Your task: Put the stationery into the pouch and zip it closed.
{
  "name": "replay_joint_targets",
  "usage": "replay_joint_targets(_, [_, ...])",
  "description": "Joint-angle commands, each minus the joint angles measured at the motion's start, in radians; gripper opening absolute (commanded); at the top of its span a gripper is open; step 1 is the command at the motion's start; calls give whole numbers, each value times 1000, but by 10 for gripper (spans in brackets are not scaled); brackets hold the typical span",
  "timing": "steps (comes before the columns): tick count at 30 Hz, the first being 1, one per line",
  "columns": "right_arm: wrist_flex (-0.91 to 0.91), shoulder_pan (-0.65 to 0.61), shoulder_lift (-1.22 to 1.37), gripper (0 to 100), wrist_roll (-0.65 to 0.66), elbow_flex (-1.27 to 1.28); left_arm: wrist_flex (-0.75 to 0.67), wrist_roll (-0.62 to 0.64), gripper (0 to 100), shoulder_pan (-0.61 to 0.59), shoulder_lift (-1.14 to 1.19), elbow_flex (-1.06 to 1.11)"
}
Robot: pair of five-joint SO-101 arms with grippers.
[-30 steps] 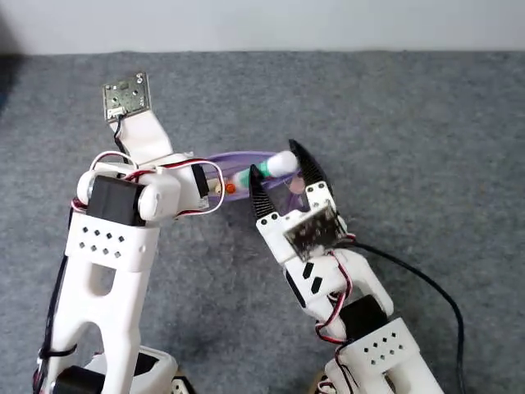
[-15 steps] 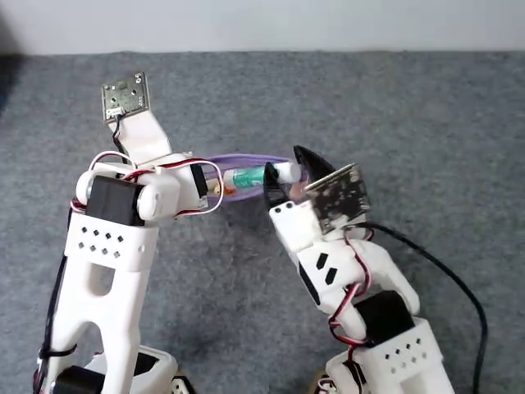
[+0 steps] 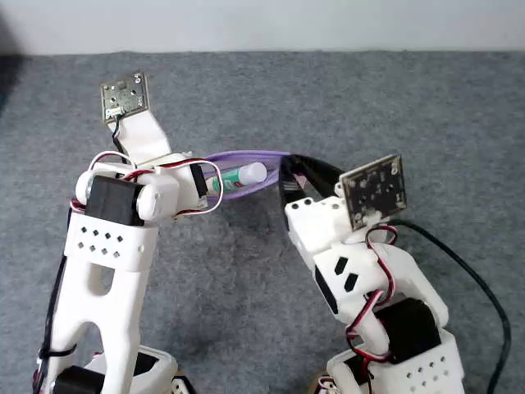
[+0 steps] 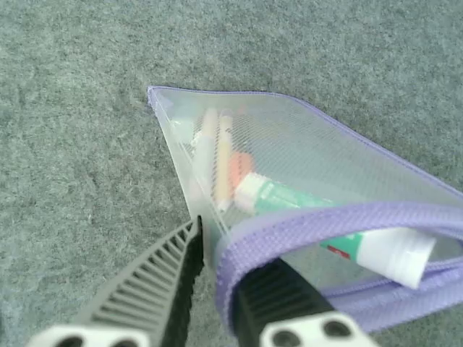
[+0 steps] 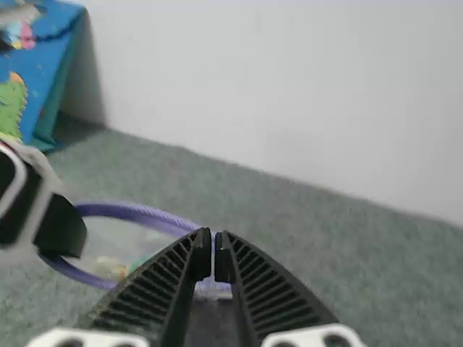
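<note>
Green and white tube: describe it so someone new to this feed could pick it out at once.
The left gripper holds up a clear pouch with a purple zip edge. The tube pokes out of its open mouth, capped end outermost. Unlike the slim pens deeper inside, it is thick, green-banded and white-capped.

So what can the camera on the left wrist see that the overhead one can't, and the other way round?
Left wrist view: up close, the pens and an orange piece lying inside the mesh pouch, and the left gripper clamped on its purple rim. High view: both arms, with the right gripper at the pouch's other end. Both: the pouch and the white-capped tube at its open mouth.
</note>
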Motion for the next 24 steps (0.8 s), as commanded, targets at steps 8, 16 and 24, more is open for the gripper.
replay_joint_targets(8, [-298,-27,-1,13,-38,247,0,12,12,3,5,-31])
replay_joint_targets(16, [-395,-65,176,13,-43,307,2,12,12,3,5,-30])
replay_joint_targets(24, [-226,-59,209,13,-48,89,2,12,12,3,-3,51])
